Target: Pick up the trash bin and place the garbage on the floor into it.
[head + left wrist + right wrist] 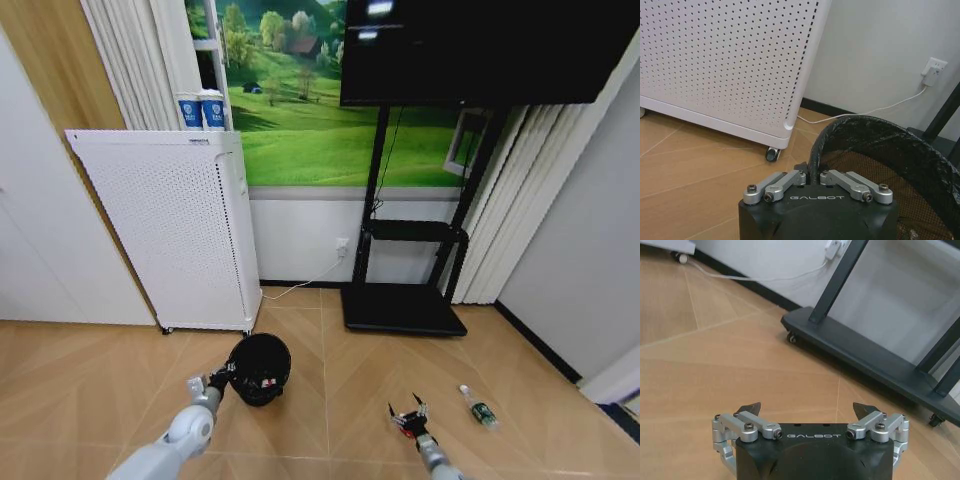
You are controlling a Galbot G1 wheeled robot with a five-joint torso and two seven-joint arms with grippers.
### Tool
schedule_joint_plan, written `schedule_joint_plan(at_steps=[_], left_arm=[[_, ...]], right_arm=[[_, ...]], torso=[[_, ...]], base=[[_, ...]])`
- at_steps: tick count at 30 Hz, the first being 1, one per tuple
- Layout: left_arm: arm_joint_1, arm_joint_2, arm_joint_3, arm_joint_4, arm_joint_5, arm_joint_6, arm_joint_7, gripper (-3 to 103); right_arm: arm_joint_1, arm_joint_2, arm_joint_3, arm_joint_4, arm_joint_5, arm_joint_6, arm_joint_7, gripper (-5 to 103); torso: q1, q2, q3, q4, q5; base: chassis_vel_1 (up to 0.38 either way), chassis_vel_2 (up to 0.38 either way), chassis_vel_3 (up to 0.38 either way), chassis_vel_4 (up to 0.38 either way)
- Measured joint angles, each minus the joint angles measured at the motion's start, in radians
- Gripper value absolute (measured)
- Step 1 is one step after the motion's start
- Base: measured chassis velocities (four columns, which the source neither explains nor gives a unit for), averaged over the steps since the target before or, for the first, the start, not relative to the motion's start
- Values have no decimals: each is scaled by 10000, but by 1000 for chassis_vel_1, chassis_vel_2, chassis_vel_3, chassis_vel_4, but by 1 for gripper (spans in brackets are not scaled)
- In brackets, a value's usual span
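Note:
The small round black trash bin [259,366], lined with a black bag, stands low in the middle of the head view on the wood floor [330,400]. My left gripper [216,380] is shut on its near-left rim; the left wrist view shows the fingers [790,179] clamped over the bagged rim of the bin [865,126]. A small red-and-white piece of garbage [266,382] lies inside the bin. A clear bottle with a green label [479,408] lies on the floor to the right. My right gripper [410,420] [807,410] hangs open over a red piece of garbage on the floor, left of the bottle, holding nothing.
A tall white perforated cabinet on castors [170,230] [720,65] stands just behind the bin. The black TV stand's base [403,310] [865,355] sits on the floor ahead, by the wall. A white cable [875,111] runs along the skirting to a wall socket.

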Motion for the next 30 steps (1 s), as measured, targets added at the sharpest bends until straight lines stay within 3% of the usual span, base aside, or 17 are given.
schedule_joint_plan(at_steps=[9,30], left_arm=[[-148,-131,168,109,-42,-13,52,7],[-330,-203,366,293,-99,-58,164,7]], right_arm=[[384,632,-180,-1269,528,44,-661,100],[598,1333,54,-2259,832,-441,-853,100]], torso=[[0,0,0,0,2],[1,0,0,-3,3]], base=[[0,0,0,0],[0,0,0,0]])
